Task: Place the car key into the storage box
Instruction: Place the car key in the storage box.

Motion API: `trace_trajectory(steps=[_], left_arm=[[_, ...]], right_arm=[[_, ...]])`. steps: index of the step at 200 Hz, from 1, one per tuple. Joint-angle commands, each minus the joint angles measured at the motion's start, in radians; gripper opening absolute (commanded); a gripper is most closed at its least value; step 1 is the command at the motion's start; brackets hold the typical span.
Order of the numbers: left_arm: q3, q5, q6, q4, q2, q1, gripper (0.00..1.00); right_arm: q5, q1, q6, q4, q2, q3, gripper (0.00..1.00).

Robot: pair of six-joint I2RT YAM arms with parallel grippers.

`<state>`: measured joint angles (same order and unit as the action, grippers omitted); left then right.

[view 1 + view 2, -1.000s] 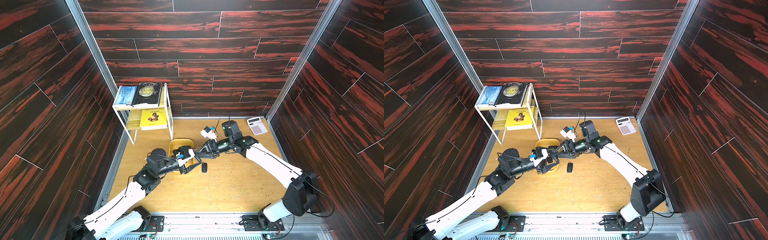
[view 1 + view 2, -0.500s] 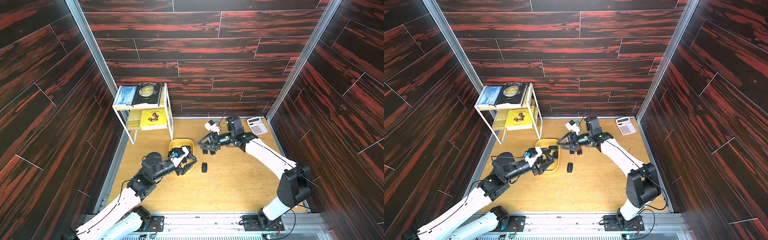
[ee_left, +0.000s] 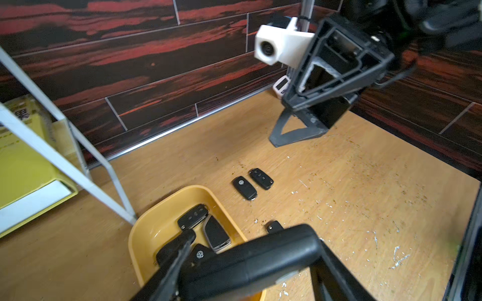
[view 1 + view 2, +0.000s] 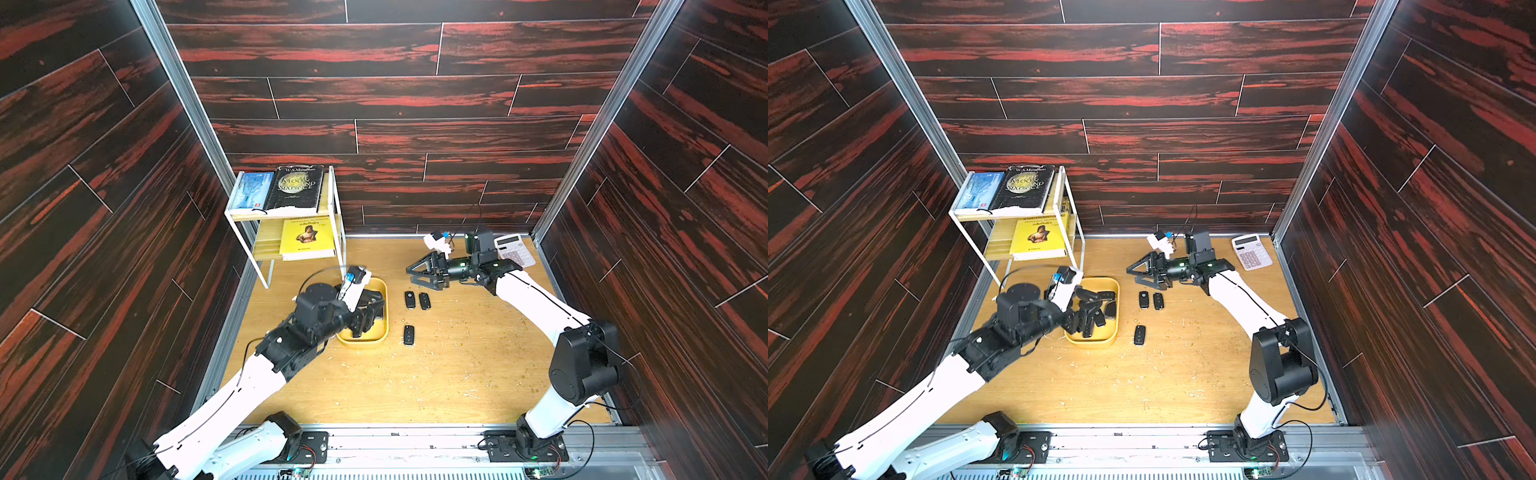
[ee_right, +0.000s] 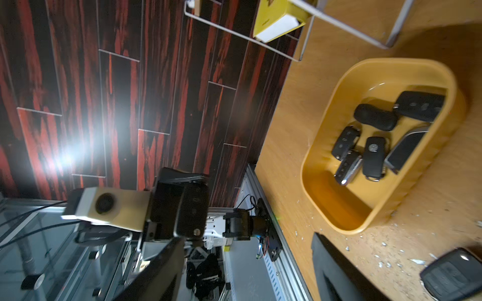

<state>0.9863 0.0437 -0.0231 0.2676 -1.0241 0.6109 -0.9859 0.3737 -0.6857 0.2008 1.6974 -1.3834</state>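
As jaws grip car key [image 5: 191, 208], storage box [image 5: 339, 104], fobs [image 5: 375, 156]

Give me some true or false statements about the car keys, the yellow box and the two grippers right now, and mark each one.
Three black key fobs lie on the wooden table outside the shallow yellow plastic storage box. True.
That box is empty. False: several black fobs lie in it.
The left gripper is shut on a black car key. True.
The right gripper holds a fob. False: it is open and empty.
The white calculator sits on the shelf rack. False: it lies on the table.
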Motion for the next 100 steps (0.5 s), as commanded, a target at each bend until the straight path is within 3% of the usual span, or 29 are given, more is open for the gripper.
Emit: trace_trajectory(steps=[1, 24, 54, 100], left_arm=[[0.132, -0.129, -0.088, 0.234, -0.092, -0.004, 0.03], [0.260, -0.162, -0.120, 0.410, -0.212, -0.011, 0.00], [0.362, -0.084, -0.172, 0.508, -0.328, -0.048, 0.01], [0.464, 0.022, -0.229, 0.600, -0.456, -0.144, 0.00]], right_arm=[[0.157, -0.010, 0.139, 0.175, 0.007, -0.014, 0.81], [0.373, -0.010, 0.247, 0.320, 0.026, -0.048, 0.82], [0.668, -0.007, 0.336, 0.431, 0.023, -0.049, 0.83], [0.928, 0.004, 0.384, 0.465, -0.016, 0.017, 0.84]])
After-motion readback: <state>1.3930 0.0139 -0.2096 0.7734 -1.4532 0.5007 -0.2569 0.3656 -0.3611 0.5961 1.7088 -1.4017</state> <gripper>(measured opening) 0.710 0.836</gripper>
